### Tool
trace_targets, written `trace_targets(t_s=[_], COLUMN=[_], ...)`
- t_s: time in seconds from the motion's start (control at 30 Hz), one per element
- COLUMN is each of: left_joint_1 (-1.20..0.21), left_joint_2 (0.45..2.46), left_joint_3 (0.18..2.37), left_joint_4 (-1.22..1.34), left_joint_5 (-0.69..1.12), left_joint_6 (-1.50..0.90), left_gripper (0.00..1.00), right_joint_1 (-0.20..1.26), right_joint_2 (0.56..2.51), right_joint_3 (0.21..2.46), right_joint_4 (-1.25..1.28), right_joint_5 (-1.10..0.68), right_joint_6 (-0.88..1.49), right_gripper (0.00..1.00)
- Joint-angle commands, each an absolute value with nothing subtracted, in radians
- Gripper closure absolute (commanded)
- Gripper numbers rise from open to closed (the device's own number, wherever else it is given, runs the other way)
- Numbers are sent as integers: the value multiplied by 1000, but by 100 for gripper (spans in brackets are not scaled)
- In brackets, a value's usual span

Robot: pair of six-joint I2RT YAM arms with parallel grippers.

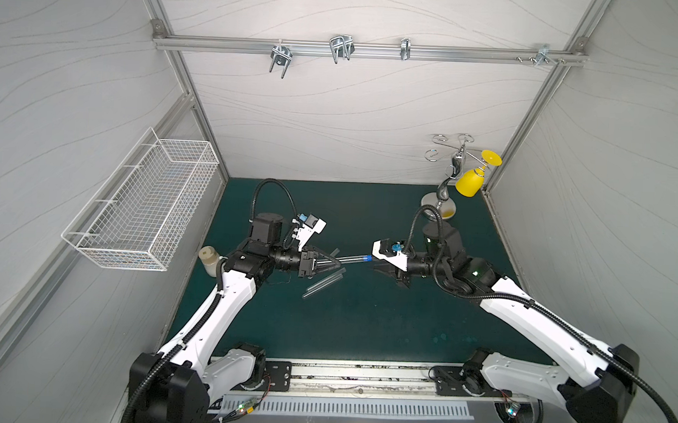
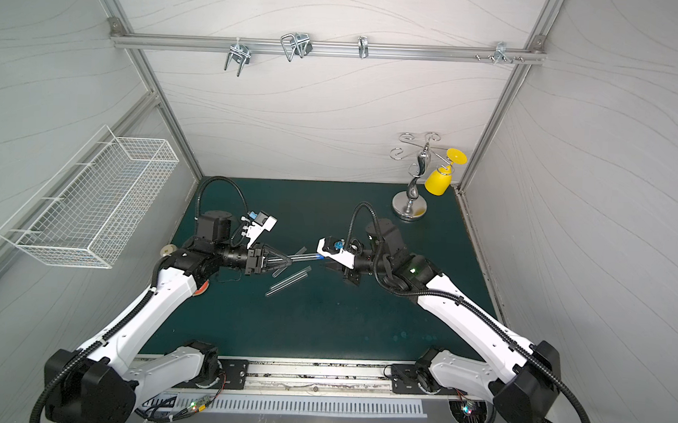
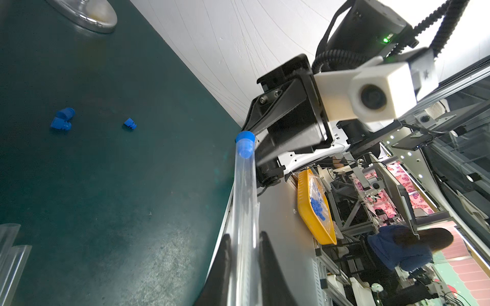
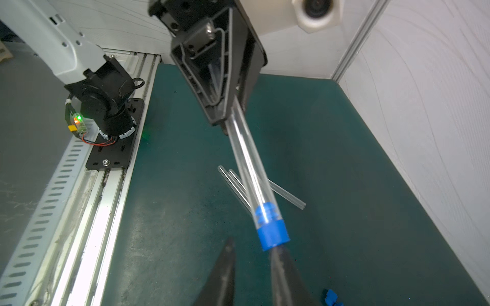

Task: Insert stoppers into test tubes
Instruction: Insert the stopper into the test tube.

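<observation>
**Left gripper** (image 3: 244,234) clenched on a clear test tube (image 3: 242,190), held above the green mat (image 1: 364,319). A blue stopper (image 4: 271,230) sits in the tube's mouth. **Right gripper** (image 4: 253,243) released, one fingertip just beside the stopper. Spare tubes (image 1: 324,284) lie on the mat underneath.

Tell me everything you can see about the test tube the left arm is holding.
The test tube is slender and clear, glass or plastic, empty but for a blue stopper seated in its open end. The left gripper, jaws shut on its other end, holds it roughly level above the green mat. Its stoppered end points at the right gripper, whose jaws stand open beside the stopper.
</observation>
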State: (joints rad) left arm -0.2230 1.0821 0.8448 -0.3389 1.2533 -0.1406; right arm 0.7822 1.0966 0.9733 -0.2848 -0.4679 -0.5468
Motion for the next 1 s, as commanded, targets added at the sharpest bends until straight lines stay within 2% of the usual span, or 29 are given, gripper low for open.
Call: trace_targets(t_s=[0.0,0.2,0.37,0.97], left_joint_1=[-244,-232,-224,-225], left_joint_2=[1086,1096,1100,1091], left_joint_3=[876,887,890,883], left_joint_4=[-313,-349,-363,-399], left_joint_5=[1284,1270,1263,1249], left_joint_6=[-99,-64,-48,12], left_gripper=[100,100,100,100], right_joint_1=[779,752,754,870], right_joint_2=[1005,853,802,1064], right_joint_3=[935,901,904,1044], right_joint_4=[-222,-426,-464,-373], right_joint_5=[-536,-390,-344,-310], right_joint_6=[-567,-642,-663,-737], right_gripper=[63,56,52,49])
